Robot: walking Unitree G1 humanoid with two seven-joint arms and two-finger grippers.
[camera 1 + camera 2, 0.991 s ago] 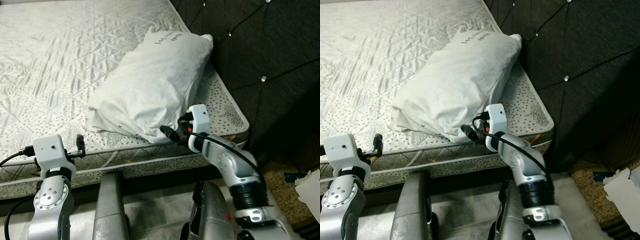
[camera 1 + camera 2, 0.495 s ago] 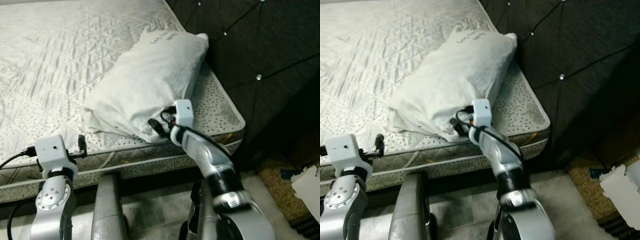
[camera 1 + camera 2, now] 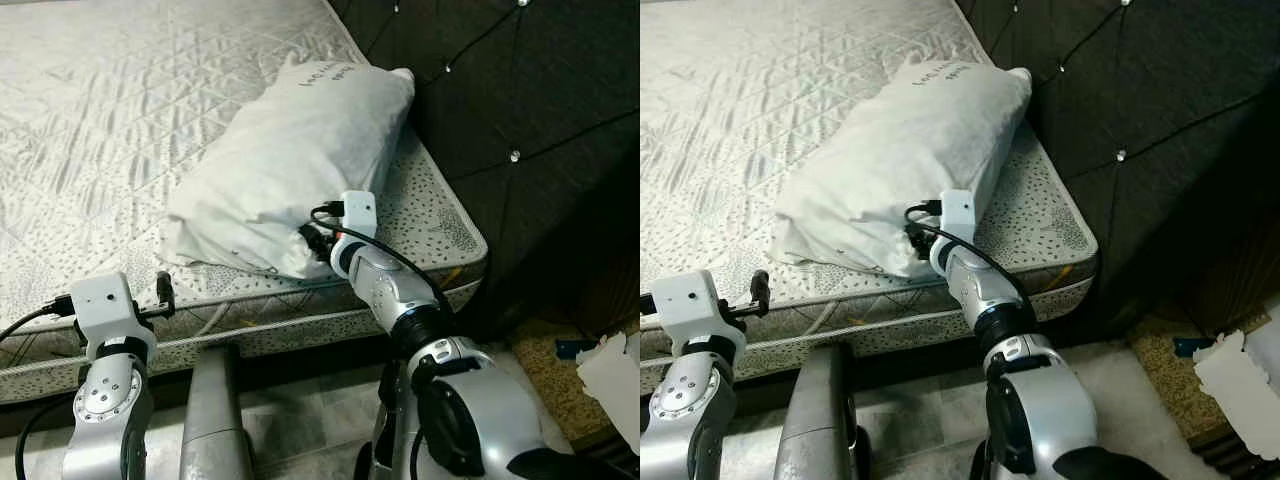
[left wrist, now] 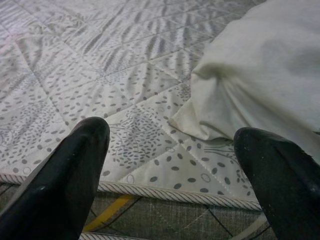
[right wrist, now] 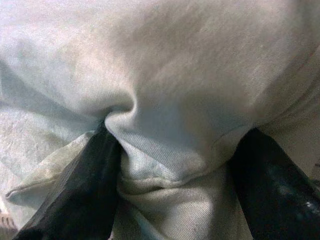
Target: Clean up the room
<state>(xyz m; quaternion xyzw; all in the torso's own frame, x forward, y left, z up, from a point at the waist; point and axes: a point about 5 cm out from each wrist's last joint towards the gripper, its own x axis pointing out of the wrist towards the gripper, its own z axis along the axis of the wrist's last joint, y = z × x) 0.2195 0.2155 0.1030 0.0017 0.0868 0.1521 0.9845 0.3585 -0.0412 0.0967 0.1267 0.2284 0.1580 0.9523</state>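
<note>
Right wrist view: my right pincer (image 5: 170, 165) has its two black fingers (image 5: 87, 185) spread wide around a bunched corner of the white pillow (image 3: 300, 150), the cloth bulging between them and pressed against both. The pillow lies on the quilted mattress (image 3: 90, 130), at the corner near the dark tufted headboard (image 3: 520, 110). My left pincer (image 4: 175, 185) hangs wide open and holds nothing, just off the mattress edge, short of the pillow's other near corner.
</note>
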